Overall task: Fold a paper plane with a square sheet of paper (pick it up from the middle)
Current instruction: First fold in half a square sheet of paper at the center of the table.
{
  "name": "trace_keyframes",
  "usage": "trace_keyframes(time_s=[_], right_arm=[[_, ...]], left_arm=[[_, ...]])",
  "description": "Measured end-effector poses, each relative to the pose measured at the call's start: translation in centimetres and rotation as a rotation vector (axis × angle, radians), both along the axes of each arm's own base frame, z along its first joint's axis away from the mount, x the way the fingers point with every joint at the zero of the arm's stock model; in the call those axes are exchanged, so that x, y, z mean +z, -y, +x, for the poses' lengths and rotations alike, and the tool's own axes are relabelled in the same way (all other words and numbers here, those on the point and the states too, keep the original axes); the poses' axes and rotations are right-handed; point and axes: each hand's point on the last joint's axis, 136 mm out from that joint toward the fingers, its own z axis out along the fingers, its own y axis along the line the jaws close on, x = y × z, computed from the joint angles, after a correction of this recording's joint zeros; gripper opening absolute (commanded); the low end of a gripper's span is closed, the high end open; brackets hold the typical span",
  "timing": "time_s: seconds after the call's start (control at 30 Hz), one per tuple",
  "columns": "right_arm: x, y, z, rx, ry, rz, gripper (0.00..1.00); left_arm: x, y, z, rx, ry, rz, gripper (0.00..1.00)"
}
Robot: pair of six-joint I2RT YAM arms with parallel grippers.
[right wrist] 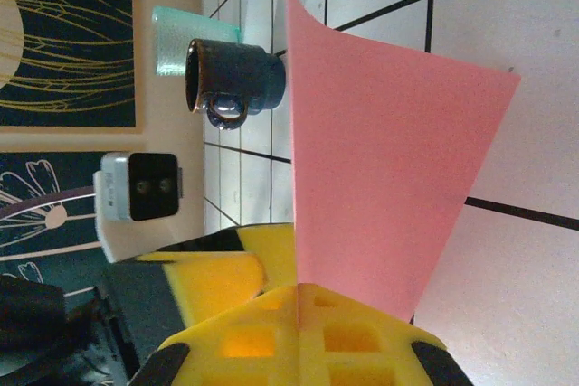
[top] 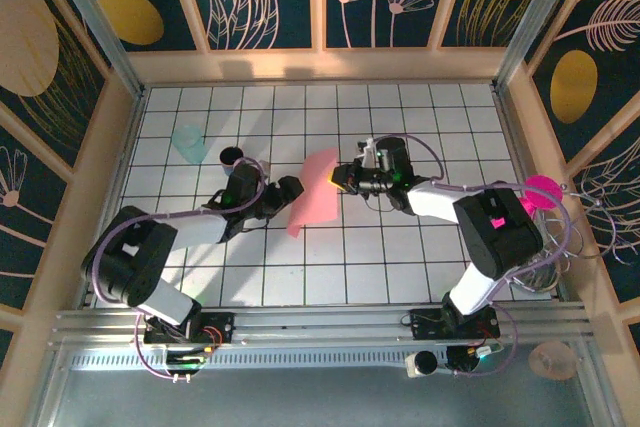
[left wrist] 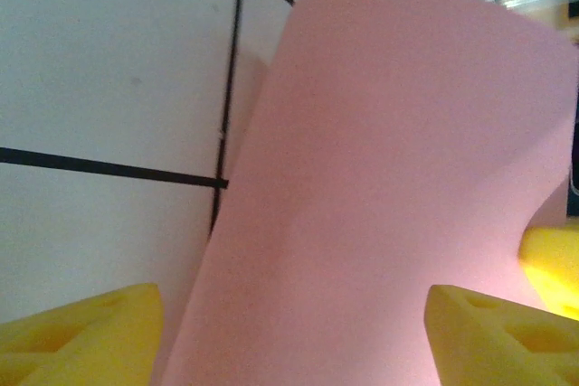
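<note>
The square sheet of paper [top: 314, 195] is salmon pink and stands curved, lifted off the white tiled table [top: 400, 257] at its middle. My right gripper [top: 339, 178] is shut on the sheet's right edge. In the right wrist view its yellow pads [right wrist: 362, 336] meet at the gripper [right wrist: 298, 300], and the paper [right wrist: 380, 151] rises from between them. My left gripper [top: 292, 191] is at the sheet's left side and open. In the left wrist view its yellow fingers [left wrist: 502, 336] stand wide apart at the gripper [left wrist: 289, 341], with the paper [left wrist: 380, 187] lying across the gap.
A dark glazed mug [top: 231, 158] and a teal cup [top: 188, 143] stand left of the arms, also the mug [right wrist: 231, 83] and cup [right wrist: 181, 38] in the right wrist view. A round magenta disc [top: 543, 190] sits by the right wall. Wooden walls enclose the table.
</note>
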Motion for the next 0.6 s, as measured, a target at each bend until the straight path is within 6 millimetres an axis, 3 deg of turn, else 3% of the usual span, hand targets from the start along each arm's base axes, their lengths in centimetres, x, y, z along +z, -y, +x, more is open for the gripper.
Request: trace_keyframes(time_s=[0.23, 0.6], right_arm=[[-1.7, -1.7, -0.2, 0.003, -0.063, 0.03, 0.04], [-3.2, -4.4, -0.7, 0.034, -0.107, 0.04, 0.04]], left_arm=[[0.5, -2.0, 0.3, 0.037, 0.048, 0.129, 0.83], [-0.4, -2.6, -0.1, 0.021, 0.029, 0.197, 0.82]])
